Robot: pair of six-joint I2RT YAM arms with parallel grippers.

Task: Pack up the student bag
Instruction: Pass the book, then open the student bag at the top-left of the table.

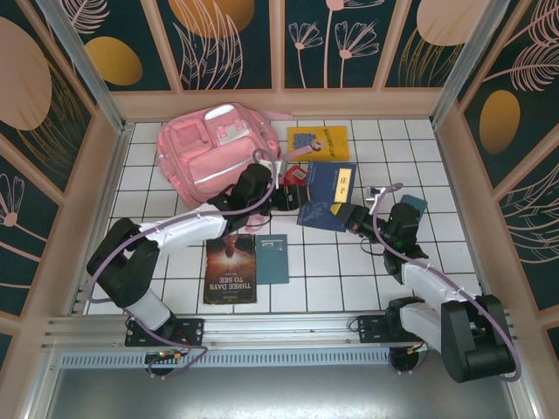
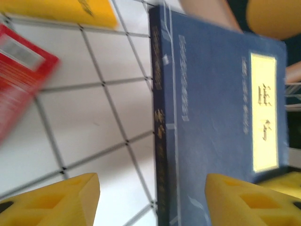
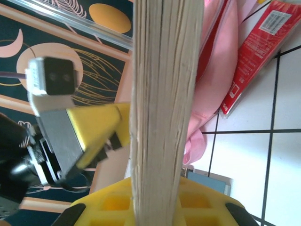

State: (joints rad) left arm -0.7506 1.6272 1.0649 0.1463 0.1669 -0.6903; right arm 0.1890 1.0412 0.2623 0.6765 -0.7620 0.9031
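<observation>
The student bag (image 1: pixel 210 148), a big pink backpack, lies at the back left of the tiled table. A dark blue book (image 1: pixel 327 194) with a pale label is held tilted above the tiles between both arms. My right gripper (image 1: pixel 349 216) is shut on its lower right edge; in the right wrist view the page block (image 3: pixel 160 103) runs up out of my right gripper (image 3: pixel 157 188). My left gripper (image 1: pixel 293 199) is at the book's left side. Its yellow fingers (image 2: pixel 70 197) stand open, with the book's spine (image 2: pixel 162 141) between them and untouched.
A yellow book (image 1: pixel 319 142) lies behind the blue one and a red packet (image 1: pixel 295 175) beside the bag. A dark book (image 1: pixel 231 268) and a teal book (image 1: pixel 272 258) lie near the front. Wooden walls close in the table.
</observation>
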